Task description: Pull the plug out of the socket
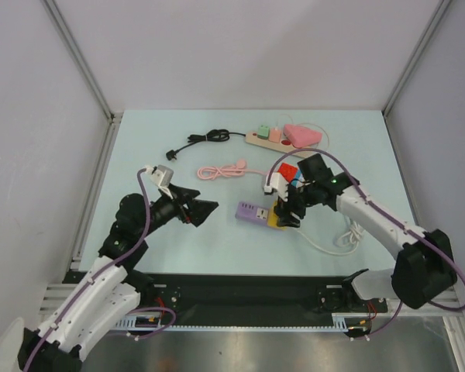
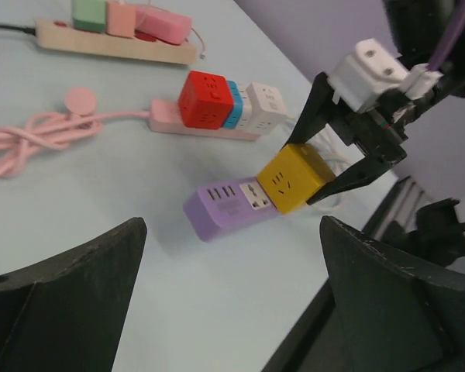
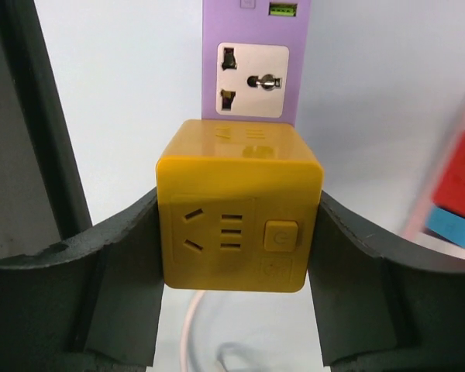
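Note:
A yellow cube plug point(image 1: 276, 218) sits on the right end of a purple socket strip point(image 1: 251, 211) held up off the table. My right gripper point(image 1: 287, 211) is shut on the cube. In the right wrist view both fingers point(image 3: 132, 256) press the sides of the cube point(image 3: 239, 209), with the strip point(image 3: 252, 54) stretching away behind it. My left gripper point(image 1: 208, 208) is open and empty, a little left of the strip. In the left wrist view the strip point(image 2: 225, 205) and the cube point(image 2: 294, 177) lie ahead of my left gripper point(image 2: 232, 256).
A pink strip with red, blue and white cubes point(image 1: 287, 175) lies just behind the right gripper. A beige strip with green and pink plugs point(image 1: 275, 138) lies at the back. There is a black cable point(image 1: 205, 139), a coiled pink cable point(image 1: 221, 170) and a white cable point(image 1: 345, 236).

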{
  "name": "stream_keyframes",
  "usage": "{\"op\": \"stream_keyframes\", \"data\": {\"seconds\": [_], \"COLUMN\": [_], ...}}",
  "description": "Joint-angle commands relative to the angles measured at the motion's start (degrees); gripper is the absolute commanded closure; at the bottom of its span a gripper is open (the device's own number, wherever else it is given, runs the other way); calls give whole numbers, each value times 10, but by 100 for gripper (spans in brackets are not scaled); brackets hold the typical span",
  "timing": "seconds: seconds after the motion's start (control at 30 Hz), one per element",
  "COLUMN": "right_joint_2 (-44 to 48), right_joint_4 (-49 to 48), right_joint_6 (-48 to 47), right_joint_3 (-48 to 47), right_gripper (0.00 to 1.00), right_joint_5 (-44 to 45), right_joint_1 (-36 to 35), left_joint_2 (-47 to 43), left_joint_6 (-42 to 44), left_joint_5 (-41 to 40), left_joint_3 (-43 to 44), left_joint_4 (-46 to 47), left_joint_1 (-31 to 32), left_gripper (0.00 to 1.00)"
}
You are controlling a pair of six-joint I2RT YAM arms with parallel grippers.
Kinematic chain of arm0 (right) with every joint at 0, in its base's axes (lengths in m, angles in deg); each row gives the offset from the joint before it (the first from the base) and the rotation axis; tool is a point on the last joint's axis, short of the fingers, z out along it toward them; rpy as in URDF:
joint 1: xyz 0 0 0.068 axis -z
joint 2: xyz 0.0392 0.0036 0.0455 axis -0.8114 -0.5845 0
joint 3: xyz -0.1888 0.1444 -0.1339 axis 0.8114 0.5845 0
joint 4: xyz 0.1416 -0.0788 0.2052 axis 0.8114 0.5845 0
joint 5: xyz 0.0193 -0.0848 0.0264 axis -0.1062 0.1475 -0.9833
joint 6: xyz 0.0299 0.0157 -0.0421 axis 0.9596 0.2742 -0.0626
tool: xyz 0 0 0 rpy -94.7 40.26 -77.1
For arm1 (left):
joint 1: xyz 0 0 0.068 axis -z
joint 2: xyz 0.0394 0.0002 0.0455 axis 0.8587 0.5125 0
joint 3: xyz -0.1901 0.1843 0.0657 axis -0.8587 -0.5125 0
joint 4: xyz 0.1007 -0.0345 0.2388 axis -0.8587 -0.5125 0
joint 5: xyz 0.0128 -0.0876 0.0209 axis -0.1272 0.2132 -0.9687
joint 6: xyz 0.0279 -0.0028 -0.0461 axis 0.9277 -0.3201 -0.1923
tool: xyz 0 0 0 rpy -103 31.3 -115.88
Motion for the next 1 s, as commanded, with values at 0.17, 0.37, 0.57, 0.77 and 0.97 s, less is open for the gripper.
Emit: {"op": "stream_keyframes", "data": {"seconds": [0.17,0.37,0.57,0.77,0.97], "right_joint_2": [107,112,118,119,117], "right_joint_4": [-77,-107,-114,-116,-118], "right_joint_6": [70,93,100,101,103], "right_joint_3": [41,58,59,61,65], "right_gripper": [100,100,100,100,100], "right_joint_5": [-83,-85,-98,-115,-131], "right_joint_1": [62,70,72,72,72], "left_joint_2": [191,266,321,364,401], "left_joint_6": [-277,-304,-298,-288,-287], "left_joint_5": [88,47,-19,-40,-49], "left_joint_3": [-52,-5,28,59,82], "left_joint_4": [258,256,209,166,177], "left_joint_1": [10,65,99,117,135], "left_gripper": [0,0,0,1,1]}}
